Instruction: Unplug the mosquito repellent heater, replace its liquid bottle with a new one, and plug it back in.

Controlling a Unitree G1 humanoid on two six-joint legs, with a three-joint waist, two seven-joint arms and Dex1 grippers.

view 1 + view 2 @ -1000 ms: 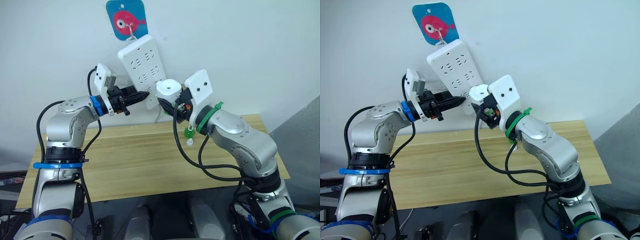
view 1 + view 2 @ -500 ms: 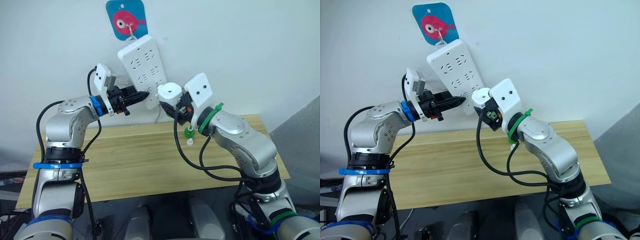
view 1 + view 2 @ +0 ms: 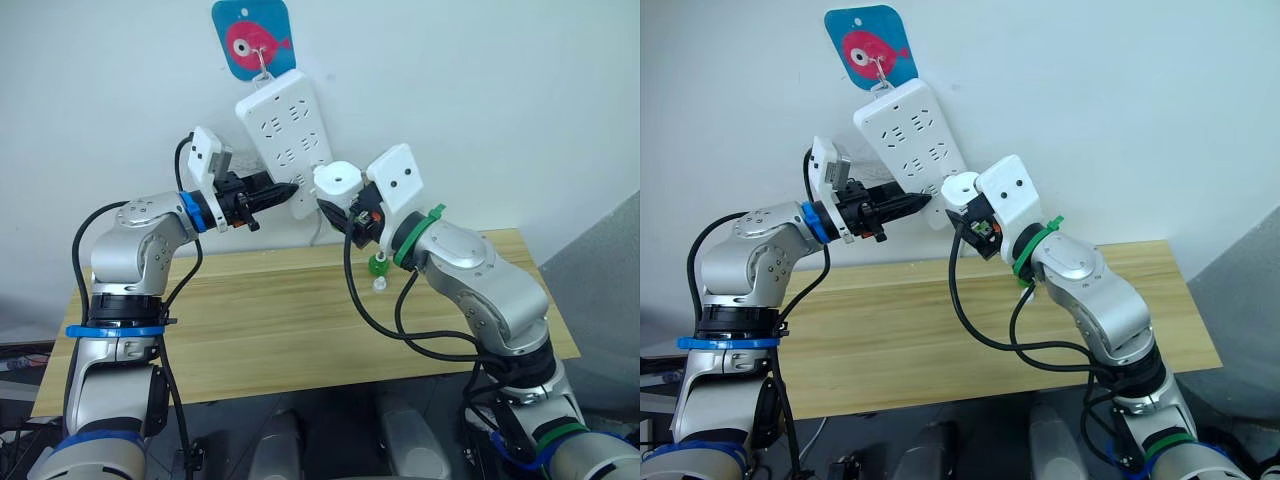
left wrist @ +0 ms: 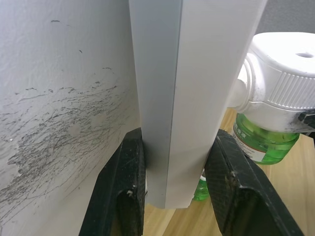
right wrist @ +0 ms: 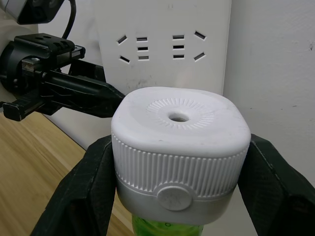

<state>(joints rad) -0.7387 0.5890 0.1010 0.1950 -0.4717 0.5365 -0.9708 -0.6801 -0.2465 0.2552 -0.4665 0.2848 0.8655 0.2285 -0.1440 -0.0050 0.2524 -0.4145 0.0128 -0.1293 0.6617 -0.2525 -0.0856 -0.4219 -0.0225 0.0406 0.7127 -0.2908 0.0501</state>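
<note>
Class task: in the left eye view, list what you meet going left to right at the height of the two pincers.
Left pincer gripping the power strip → mosquito repellent heater → right pincer holding the heater.

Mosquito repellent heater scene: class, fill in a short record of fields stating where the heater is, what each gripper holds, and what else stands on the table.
heater: mosquito repellent heater, green bottle attached, at the power strip
right gripper: shut on the heater
left gripper: clamping the strip's lower end
table: a small green bottle stands by the right arm
</note>
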